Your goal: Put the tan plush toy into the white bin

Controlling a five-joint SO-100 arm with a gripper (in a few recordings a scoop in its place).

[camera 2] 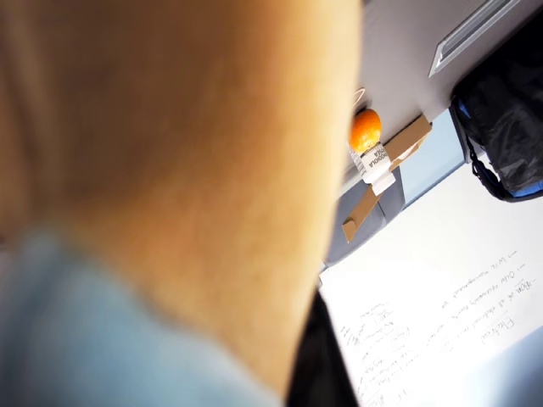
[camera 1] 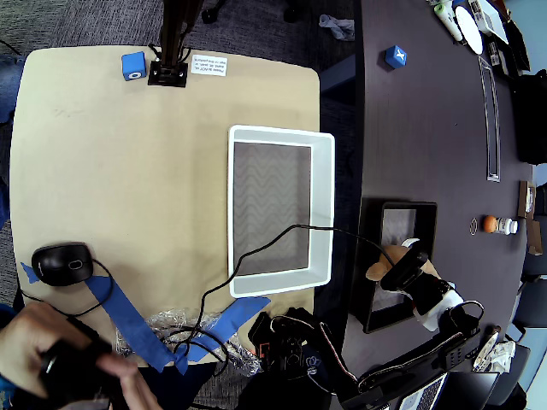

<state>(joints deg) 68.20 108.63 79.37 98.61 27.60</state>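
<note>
Since the toy (camera 1: pixel 386 259) sits over the black tray (camera 1: pixel 423 212), at about three o'clock from the bin (camera 1: pixel 323 205), apparently clamped in the gripper (camera 1: pixel 400 265), I judge it light, soft and squashy, best pinched across its plump middle.

plush toy (camera 1: pixel 386 259): tan, light blue patch | bin (camera 1: pixel 322 205): white rim, grey zigzag floor | tray (camera 1: pixel 427 213): black | table (camera 1: pixel 128 171): beige

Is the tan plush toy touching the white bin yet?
Apart. Overhead view: the tan plush toy sits at the gripper over the black tray, with dark table between it and the white bin.
</note>
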